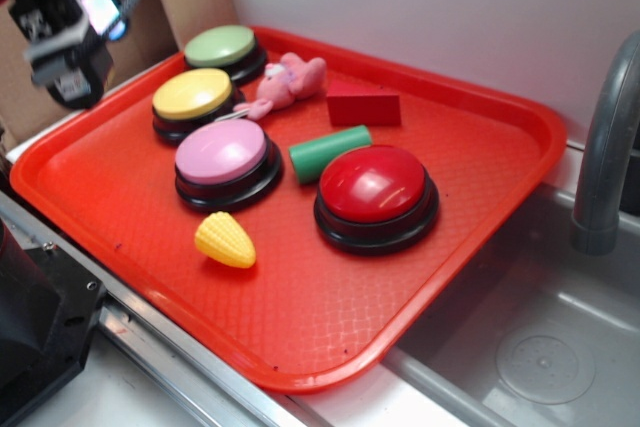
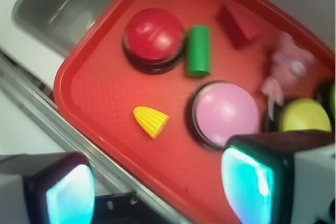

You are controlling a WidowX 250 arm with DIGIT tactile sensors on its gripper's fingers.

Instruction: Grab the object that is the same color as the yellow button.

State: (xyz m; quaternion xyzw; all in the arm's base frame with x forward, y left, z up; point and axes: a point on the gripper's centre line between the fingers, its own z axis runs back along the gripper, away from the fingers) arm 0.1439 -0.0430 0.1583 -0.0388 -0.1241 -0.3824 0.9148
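The object, a small yellow toy corn cob (image 1: 225,240) (image 2: 150,120), lies on the red tray (image 1: 330,317) (image 2: 105,77) near its front edge, just in front of the pink button (image 1: 222,154) (image 2: 227,113). The yellow button (image 1: 192,94) (image 2: 304,115) stands behind the pink one at the tray's back left. My gripper (image 1: 62,22) (image 2: 157,192) hangs high over the tray's left corner, far from the corn. Its fingers (image 2: 247,184) stand wide apart, open, with nothing between them.
On the tray also stand a green button (image 1: 221,47), a big red button (image 1: 376,187) (image 2: 153,35), a green cylinder (image 1: 330,153) (image 2: 199,51), a red block (image 1: 363,106) (image 2: 236,24) and a pink plush toy (image 1: 288,82) (image 2: 287,66). A grey sink (image 1: 540,347) with a faucet (image 1: 605,147) lies to the right.
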